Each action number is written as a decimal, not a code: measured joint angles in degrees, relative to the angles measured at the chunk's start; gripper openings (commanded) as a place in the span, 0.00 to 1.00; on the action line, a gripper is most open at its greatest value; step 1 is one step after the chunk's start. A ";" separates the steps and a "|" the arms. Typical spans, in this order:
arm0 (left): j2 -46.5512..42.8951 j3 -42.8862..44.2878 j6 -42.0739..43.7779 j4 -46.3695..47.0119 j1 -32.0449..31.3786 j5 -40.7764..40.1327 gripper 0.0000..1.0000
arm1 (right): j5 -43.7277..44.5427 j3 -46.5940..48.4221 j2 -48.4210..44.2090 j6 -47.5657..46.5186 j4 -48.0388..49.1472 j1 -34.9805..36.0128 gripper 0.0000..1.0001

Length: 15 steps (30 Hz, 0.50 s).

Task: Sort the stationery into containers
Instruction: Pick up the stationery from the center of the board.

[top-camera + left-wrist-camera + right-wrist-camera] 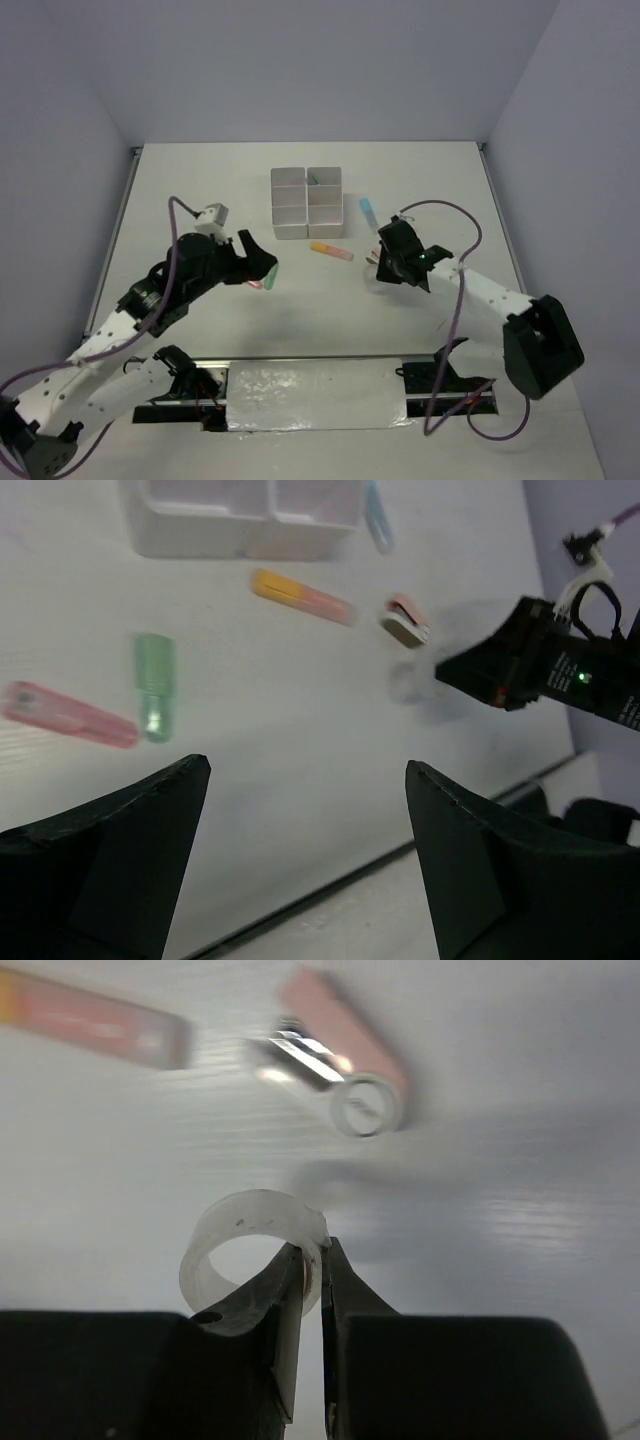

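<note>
The white containers (305,203) form a grid at the table's far middle. My right gripper (315,1245) is shut on the wall of a clear tape ring (250,1208), one finger inside the ring and one outside. In the top view the right gripper (385,262) sits low over the table, right of an orange and pink marker (331,251). My left gripper (305,765) is open and holds nothing. It hangs near a green marker (155,685) and a pink marker (68,715). A pink and white stapler lies just ahead of the right gripper.
A blue marker (367,210) lies right of the containers. The orange and pink marker (300,595) lies in front of the containers (240,535). The right arm (560,675) reaches in from the right. A white-covered strip (315,395) runs along the near edge between the arm bases.
</note>
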 measured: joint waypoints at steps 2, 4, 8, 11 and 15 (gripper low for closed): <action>3.93 -2.23 -4.76 6.23 -2.47 5.20 0.91 | 1.60 0.00 -6.08 2.25 0.94 4.66 0.00; 9.40 -1.79 -7.74 10.60 -6.69 7.15 0.90 | 3.58 -0.04 -11.19 4.37 2.40 9.07 0.00; 19.96 5.38 -9.81 14.78 -15.08 8.04 0.83 | 5.92 0.02 -16.79 7.26 4.09 14.60 0.00; 25.33 11.82 -9.75 16.65 -18.49 7.28 0.81 | 6.47 0.11 -17.53 8.24 3.96 16.81 0.00; 26.97 13.68 -9.70 17.88 -19.26 5.35 0.81 | 5.86 0.11 -21.14 8.98 4.13 18.60 0.00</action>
